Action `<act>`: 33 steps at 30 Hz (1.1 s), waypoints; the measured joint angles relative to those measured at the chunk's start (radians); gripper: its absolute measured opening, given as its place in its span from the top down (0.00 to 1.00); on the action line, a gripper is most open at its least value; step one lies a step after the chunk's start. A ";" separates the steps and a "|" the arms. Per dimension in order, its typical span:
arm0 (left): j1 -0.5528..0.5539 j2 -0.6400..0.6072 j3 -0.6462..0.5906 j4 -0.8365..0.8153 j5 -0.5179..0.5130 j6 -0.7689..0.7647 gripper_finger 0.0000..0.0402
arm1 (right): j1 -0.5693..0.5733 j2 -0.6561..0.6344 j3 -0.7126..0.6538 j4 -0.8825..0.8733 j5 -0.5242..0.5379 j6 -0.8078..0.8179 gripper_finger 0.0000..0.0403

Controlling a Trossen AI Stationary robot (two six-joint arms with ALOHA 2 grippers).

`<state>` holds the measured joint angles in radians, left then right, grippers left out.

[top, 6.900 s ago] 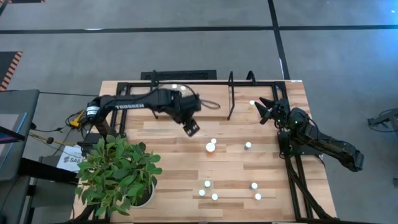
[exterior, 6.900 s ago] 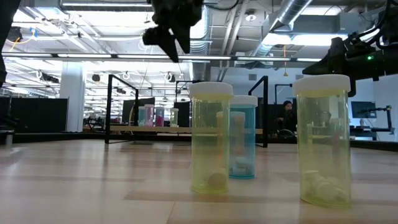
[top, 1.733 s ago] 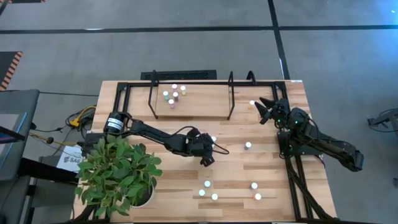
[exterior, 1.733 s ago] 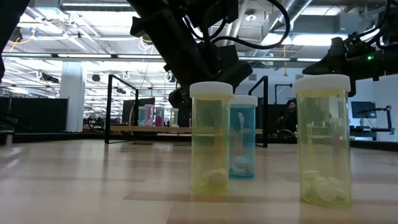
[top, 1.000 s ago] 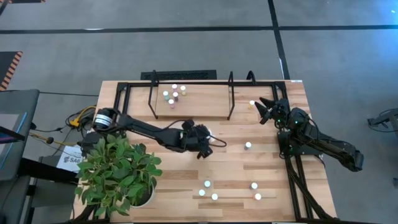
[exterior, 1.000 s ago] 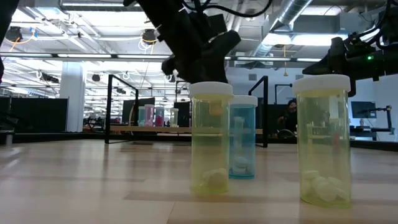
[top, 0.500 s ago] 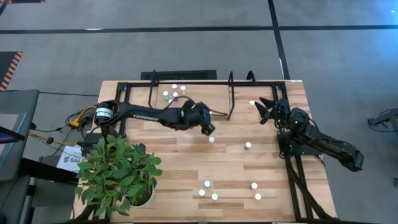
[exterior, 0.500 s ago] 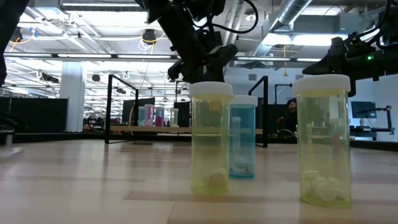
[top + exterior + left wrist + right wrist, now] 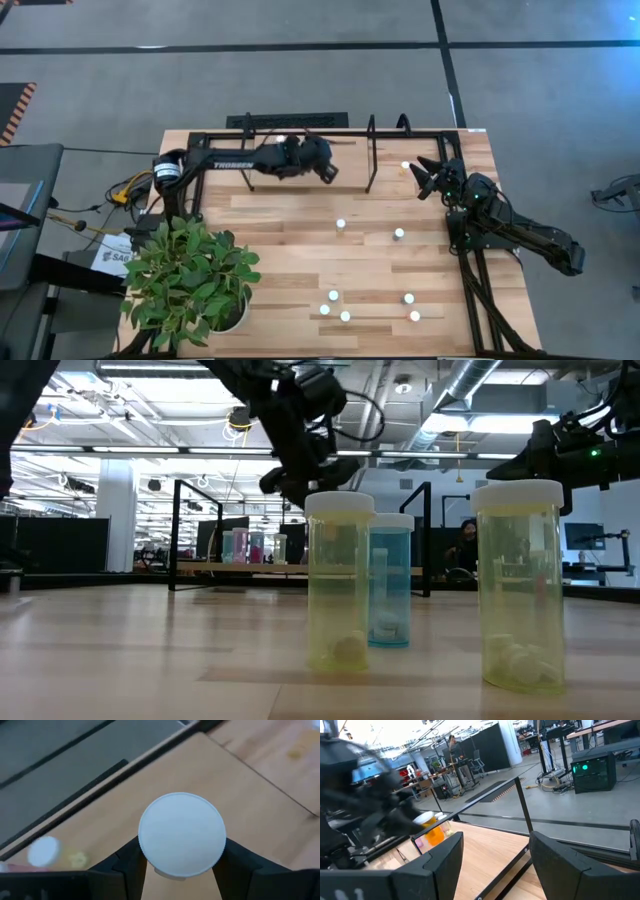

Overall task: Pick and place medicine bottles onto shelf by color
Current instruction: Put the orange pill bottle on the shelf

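Left gripper: you have it clamped on a small white-capped bottle, both dark fingers pressed to its sides; it hangs above the shelf board, upper centre of the high view.
Right gripper: your fingers stand spread and empty at the upper right of the table.
Shelf: the low black metal-bar rack with a light wood board lies along the table's top edge.
Loose bottles: you see small white-capped ones on the light wood tabletop, one mid-table, one to its right, others lower centre.
Low view: two yellowish clear bottles and a teal one stand closest.
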<state>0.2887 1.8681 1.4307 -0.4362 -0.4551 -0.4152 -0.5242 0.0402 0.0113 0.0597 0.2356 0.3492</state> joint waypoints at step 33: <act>0.189 0.064 -0.018 0.109 0.054 0.125 0.54 | 0.000 0.000 0.000 0.000 0.000 0.000 0.38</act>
<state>0.4778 1.9321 1.4128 -0.3268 -0.4008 -0.2906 -0.5243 0.0400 0.0113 0.0597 0.2357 0.3491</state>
